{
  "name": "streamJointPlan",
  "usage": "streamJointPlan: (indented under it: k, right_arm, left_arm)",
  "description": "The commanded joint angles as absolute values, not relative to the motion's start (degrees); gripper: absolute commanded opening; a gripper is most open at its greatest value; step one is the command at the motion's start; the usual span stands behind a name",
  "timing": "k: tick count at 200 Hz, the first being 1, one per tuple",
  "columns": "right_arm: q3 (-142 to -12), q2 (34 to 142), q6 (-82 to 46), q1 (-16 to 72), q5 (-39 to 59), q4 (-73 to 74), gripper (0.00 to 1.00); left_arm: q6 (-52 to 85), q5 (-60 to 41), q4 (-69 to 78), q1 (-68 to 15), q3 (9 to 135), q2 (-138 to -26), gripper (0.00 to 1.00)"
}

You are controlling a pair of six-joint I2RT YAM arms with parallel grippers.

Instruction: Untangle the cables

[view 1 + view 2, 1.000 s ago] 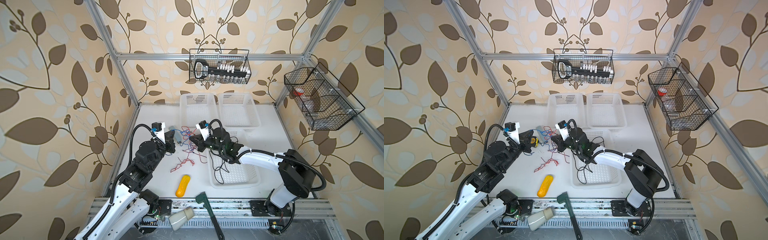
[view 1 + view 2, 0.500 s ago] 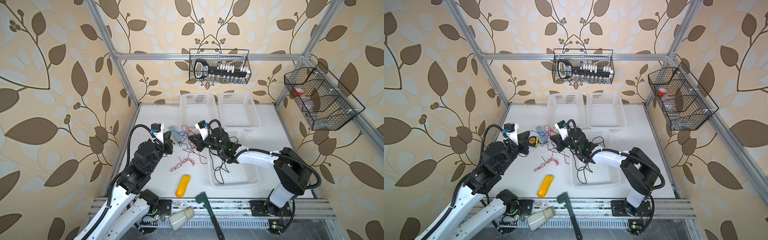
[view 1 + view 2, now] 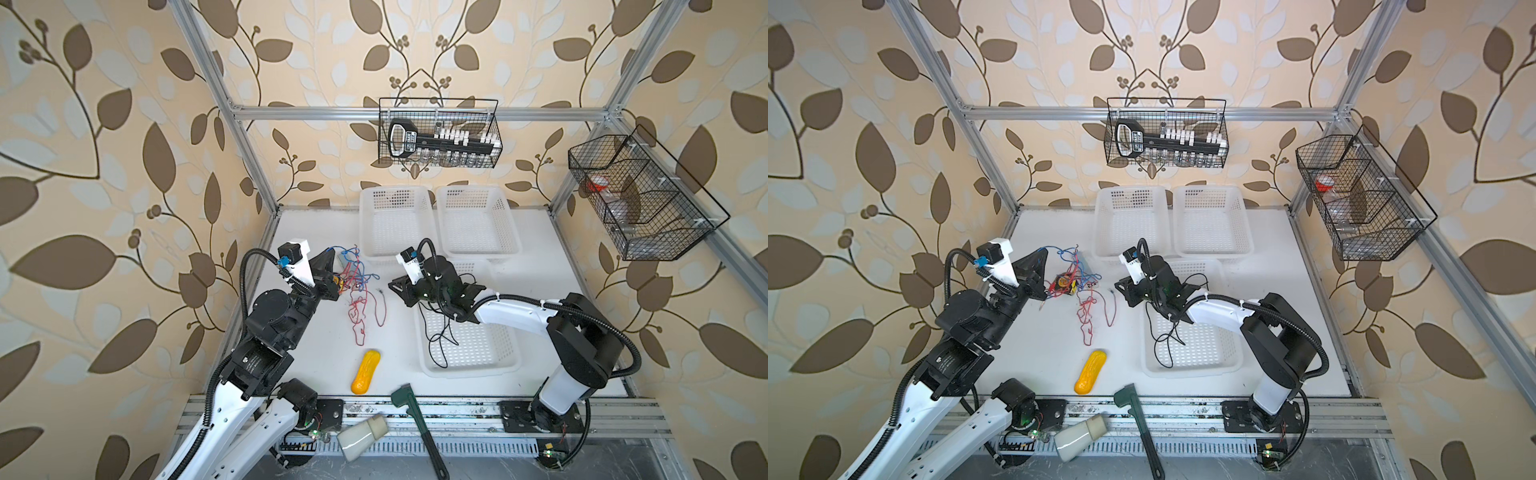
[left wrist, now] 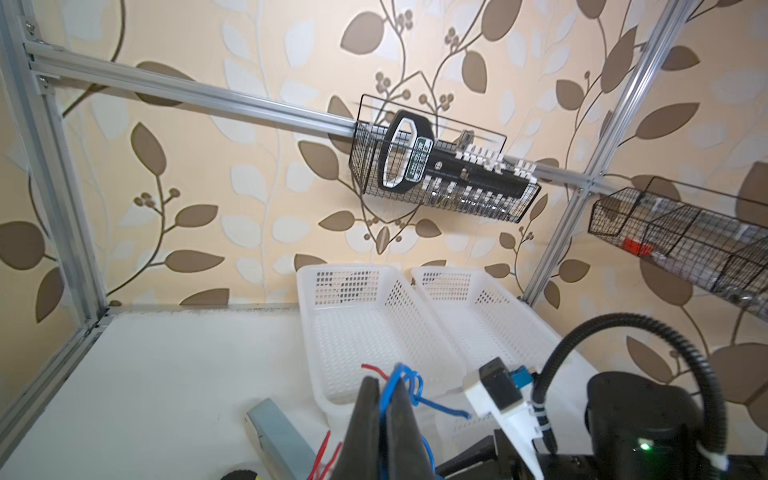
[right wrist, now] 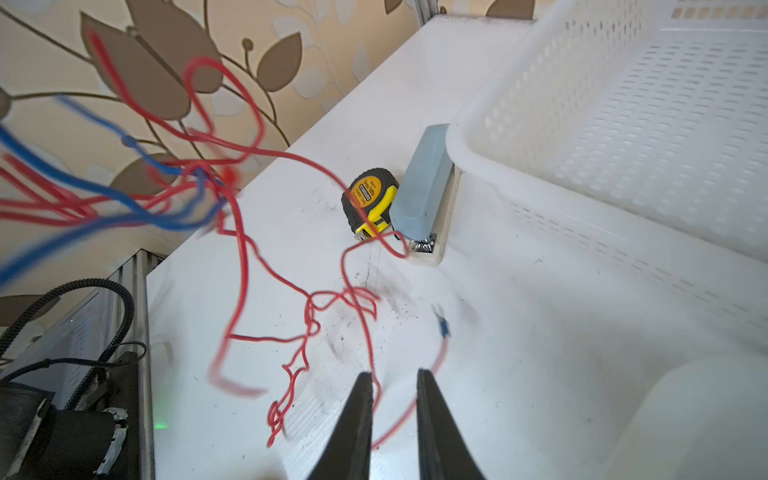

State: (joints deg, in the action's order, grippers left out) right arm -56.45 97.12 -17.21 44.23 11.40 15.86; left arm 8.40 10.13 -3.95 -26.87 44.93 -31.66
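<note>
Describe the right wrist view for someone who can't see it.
The right gripper is open over the table, a red strand of the red and blue cables seen between its jaws. The tangle hangs blurred near a yellow tape measure, a stapler and a white basket.

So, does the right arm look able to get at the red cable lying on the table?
Likely yes: the right tool is open over the red cable, one strand seen below its gap, nothing blocking.
</note>
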Motion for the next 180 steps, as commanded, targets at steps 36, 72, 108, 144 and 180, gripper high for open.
streamJointPlan:
  k: [36, 72, 108, 144, 180]
  right_arm:
    - [-56.88, 92.89, -16.26, 44.04, 13.16, 12.97, 0.33]
    - [-55.79, 87.47, -16.61, 43.68, 13.48, 12.92, 0.44]
    - [-55.11, 81.66, -14.31, 43.76, 12.98, 11.73, 0.49]
    - [-55.74, 79.05, -11.51, 44.04, 15.65, 11.39, 0.57]
    - [-58.48, 81.26, -11.16, 44.94, 17.10, 10.86, 0.57]
  left_arm:
    - [10.90, 7.27, -0.35, -26.21, 46.67, -33.04, 0.00]
    - [12.03, 10.26, -1.69, -26.28, 47.11, -34.22, 0.00]
    - [13.55, 9.13, -1.77, -26.28, 46.69, -35.55, 0.00]
    - [13.88, 7.55, -1.10, -26.28, 46.17, -35.95, 0.00]
    - [13.54, 4.04, 0.71, -26.28, 45.03, -35.64, 0.00]
